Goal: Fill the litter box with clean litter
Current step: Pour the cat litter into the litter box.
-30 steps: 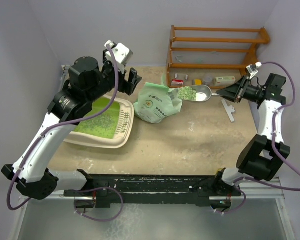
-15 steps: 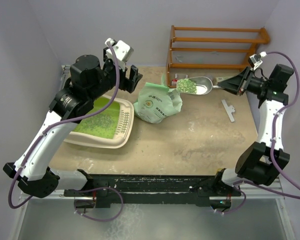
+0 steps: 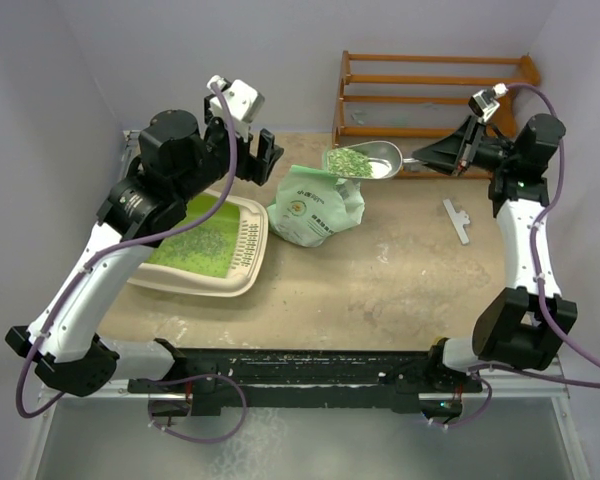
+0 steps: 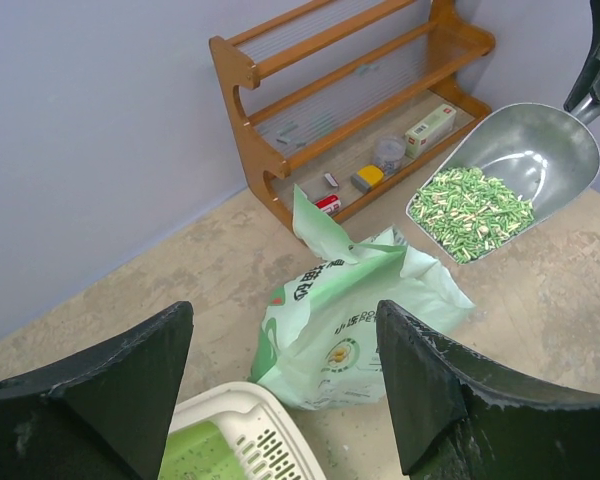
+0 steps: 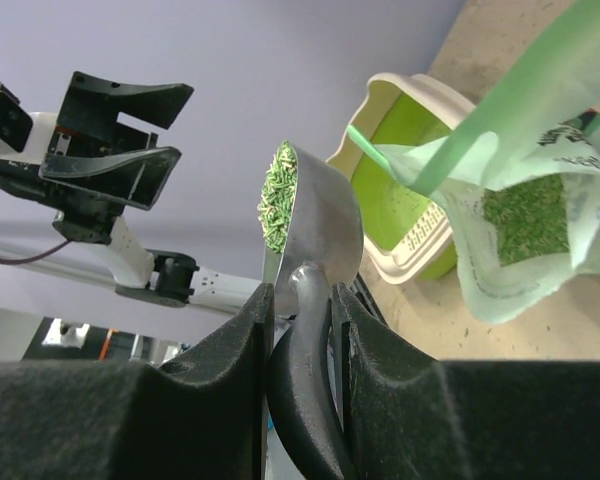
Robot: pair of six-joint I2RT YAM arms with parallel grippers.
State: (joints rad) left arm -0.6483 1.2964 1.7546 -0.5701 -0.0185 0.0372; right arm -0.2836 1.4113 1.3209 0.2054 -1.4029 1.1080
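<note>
The right hand (image 3: 427,158) is clamped narrow on the handle of a shiny metal scoop (image 3: 372,158) and holds it in the air above the open top of the light green bag (image 3: 315,205). The scoop carries a heap of pale green litter (image 4: 470,208) in its front half. The right wrist view shows more litter inside the bag, which stands crumpled in the middle of the counter (image 3: 380,280), just beside the litter box (image 3: 190,287).

The box lies at the left of the counter with its slotted grille toward the bag. A thin layer of litter partly covers its bright green floor.

The left hand (image 3: 248,160) hangs above the far end of the box, fingers spread wide and holding nothing.

A wooden rack (image 3: 430,95) stands against the back wall behind the scoop.
</note>
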